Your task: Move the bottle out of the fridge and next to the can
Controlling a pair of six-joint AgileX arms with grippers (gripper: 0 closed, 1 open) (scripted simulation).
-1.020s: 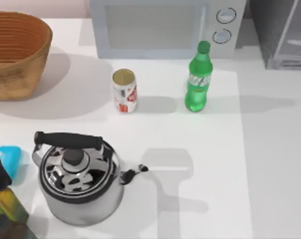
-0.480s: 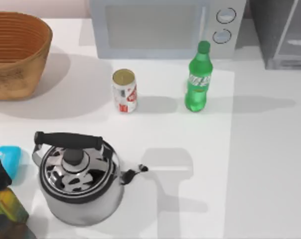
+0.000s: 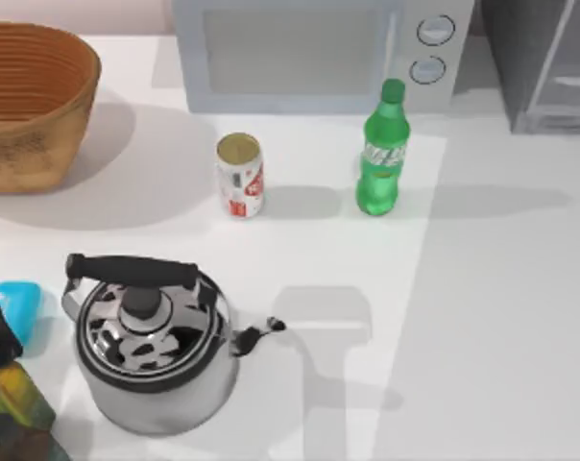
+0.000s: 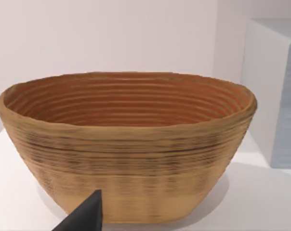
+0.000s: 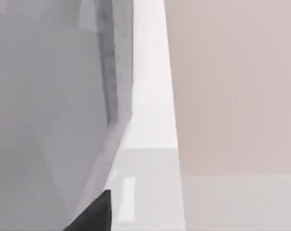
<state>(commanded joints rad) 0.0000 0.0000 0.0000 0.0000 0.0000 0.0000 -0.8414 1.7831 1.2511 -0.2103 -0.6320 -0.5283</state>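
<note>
The green bottle (image 3: pixel 383 154) stands upright on the white table, in front of the microwave's dials and outside the fridge (image 3: pixel 544 62), which sits at the back right corner. The white-and-red can (image 3: pixel 240 175) stands upright to the bottle's left, with a gap about one can-height wide between them. A dark part of my left gripper (image 4: pixel 85 217) pokes into the left wrist view, facing the basket. A dark part of my right gripper (image 5: pixel 93 214) appears in the right wrist view beside the fridge's grey side (image 5: pixel 49 96).
A light grey microwave (image 3: pixel 309 53) stands at the back middle and a woven basket (image 3: pixel 31 101) at the back left. A steel kettle (image 3: pixel 151 346) sits front left, with an olive bottle (image 3: pixel 7 389) and a blue object (image 3: pixel 21 303) at the left edge.
The edge of the paler band on the table's right side has crept leftward. The bottle, can and kettle have not moved.
</note>
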